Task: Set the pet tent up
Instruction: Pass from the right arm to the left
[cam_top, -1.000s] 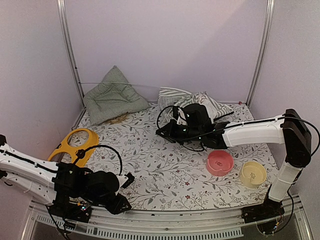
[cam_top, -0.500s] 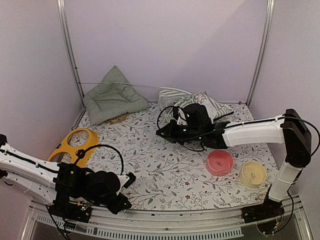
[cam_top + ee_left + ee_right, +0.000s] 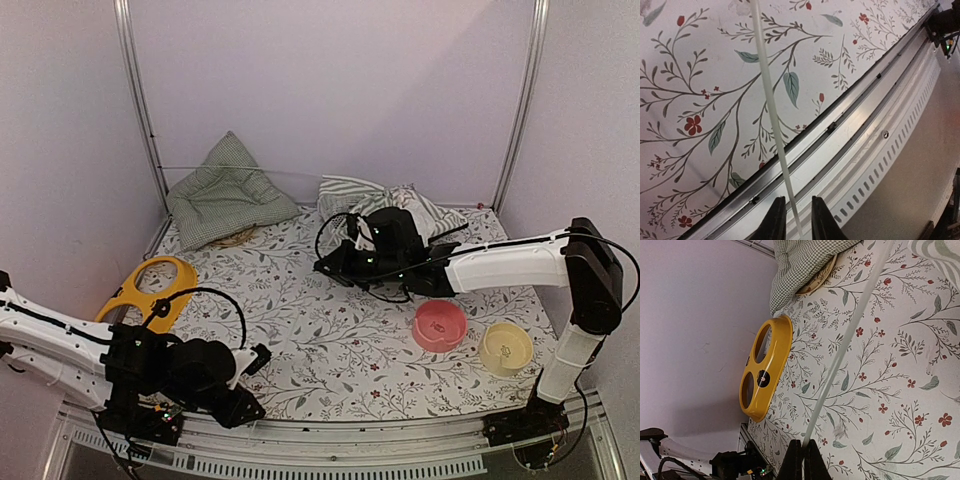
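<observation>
Your right claw [image 3: 800, 460] is clamped on a thin pole [image 3: 840, 355]. Your left claw [image 3: 795, 220], at seven o'clock, straddles one, narrowly open. The tent [image 3: 345, 190] lies at one o'clock.

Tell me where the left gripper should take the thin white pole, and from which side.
Grip the thin white pole near its end, where it crosses the front rail and seems lifted off the floral cloth. Come in along its length, one finger each side, as the left gripper stands now. Farther up, the slim shaft rises toward the right gripper.
</observation>
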Tool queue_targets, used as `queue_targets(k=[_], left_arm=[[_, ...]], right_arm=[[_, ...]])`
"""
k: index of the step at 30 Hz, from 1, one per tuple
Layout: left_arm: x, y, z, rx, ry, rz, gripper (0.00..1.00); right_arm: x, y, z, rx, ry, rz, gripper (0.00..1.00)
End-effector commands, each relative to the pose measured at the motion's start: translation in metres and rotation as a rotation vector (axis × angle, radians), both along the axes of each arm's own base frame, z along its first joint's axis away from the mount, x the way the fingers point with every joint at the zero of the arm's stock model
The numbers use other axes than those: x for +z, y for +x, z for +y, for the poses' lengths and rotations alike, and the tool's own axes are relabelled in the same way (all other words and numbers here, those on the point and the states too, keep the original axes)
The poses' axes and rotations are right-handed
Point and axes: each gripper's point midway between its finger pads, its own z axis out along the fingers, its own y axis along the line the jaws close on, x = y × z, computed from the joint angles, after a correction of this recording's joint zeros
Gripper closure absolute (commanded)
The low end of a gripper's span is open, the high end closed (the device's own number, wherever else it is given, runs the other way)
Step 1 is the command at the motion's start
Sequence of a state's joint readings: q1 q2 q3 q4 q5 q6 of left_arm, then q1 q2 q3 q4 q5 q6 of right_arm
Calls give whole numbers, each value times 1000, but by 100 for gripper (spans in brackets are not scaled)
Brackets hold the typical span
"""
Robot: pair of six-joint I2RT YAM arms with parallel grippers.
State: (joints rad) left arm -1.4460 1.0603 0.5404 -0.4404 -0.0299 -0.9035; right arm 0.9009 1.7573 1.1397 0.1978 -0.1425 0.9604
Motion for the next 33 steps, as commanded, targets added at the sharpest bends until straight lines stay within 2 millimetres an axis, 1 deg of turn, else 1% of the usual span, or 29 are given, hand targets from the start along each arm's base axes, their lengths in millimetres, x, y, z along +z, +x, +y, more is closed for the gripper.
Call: queue_targets(k=[1,5,10,21,31,33], left_arm=[[-9,-7,1,-36,24,14,80],[-12,-8,-1,-45,34,15,80],[-14,-10,0,-51,37,20,84],[-21,-13,1,-58,42,35,83],[-14,-8,0,-47,32,8,85],[-13,-7,-1,-46,33,-2,89]], right_arm=[[29,15,2,-8,31,-107,100],[31,16,2,-7,34,-108,100],[29,16,3,-5,31,-108,100],[31,18,5,-6,35,-111,100],[26,18,5,-2,29,-105,100],[25,18,5,1,28,-102,100]])
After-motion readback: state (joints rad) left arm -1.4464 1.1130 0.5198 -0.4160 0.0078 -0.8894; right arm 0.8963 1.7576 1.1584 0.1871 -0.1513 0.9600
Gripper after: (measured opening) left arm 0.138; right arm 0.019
